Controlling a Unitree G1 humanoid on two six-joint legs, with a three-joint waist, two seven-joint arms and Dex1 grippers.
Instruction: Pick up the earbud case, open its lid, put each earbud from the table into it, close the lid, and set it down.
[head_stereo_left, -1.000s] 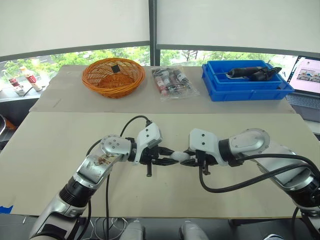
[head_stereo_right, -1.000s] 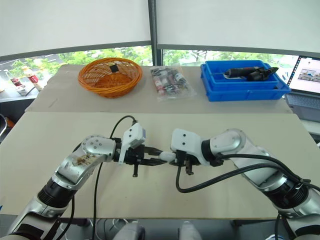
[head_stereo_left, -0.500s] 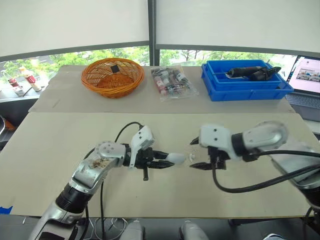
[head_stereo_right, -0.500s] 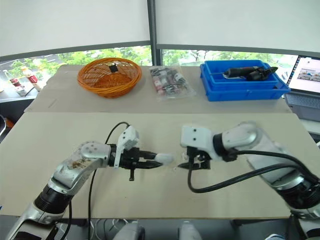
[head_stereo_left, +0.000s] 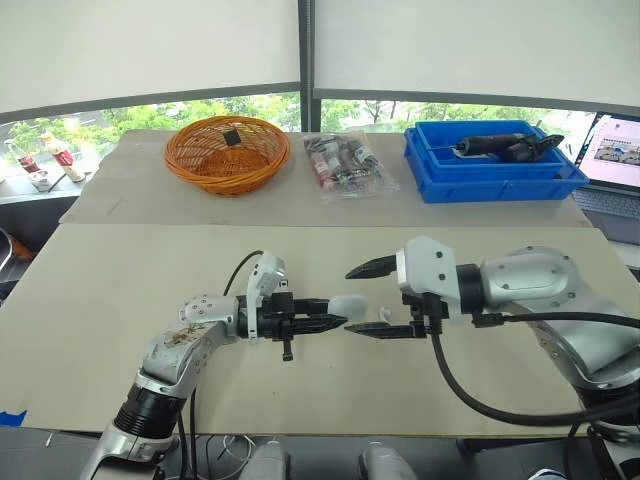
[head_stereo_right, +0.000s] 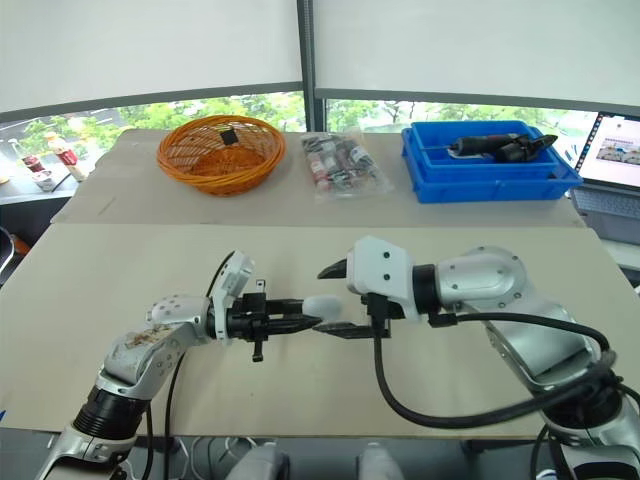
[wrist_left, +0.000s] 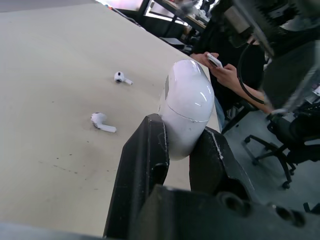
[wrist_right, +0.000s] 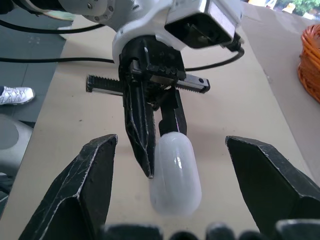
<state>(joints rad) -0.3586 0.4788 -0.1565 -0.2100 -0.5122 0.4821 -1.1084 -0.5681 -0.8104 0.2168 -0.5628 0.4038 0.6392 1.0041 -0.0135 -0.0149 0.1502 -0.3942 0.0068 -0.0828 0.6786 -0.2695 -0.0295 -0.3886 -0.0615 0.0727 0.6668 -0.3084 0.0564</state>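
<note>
The left hand (head_stereo_left: 338, 322) is clamped on the near end of the earbud case (wrist_left: 186, 107), holding it clear of the table (head_stereo_left: 120, 300). The case sticks straight out past the fingertips, its long axis roughly level and running along the line between the two hands. The seam of its lid looks shut, and the lid end is the free end.

That free end points at the right hand (head_stereo_left: 348, 300), which faces it from the other side. Its two fingers are spread wide apart, one toward the far side of the table and one toward the near side, and touch nothing. The rounded end of the case lies about level with the right fingertips, between them. So the right hand is the one placed to work the lid, which looks like the step now due. To do that it would need to catch only the part beyond the seam, while the left hand keeps the body steady.

Two earbuds lie loose on the table beyond the case, one (wrist_left: 102, 121) nearer it and one (wrist_left: 121, 77) farther off, apart from each other.

At the far side of the table:
- An orange basket (head_stereo_left: 180, 160) holds one small black thing (head_stereo_left: 230, 135).
- A clear bag of small items (head_stereo_left: 347, 165) lies beside the basket.
- A blue bin (head_stereo_left: 495, 185) holds a dark tool (head_stereo_left: 495, 145).
</note>
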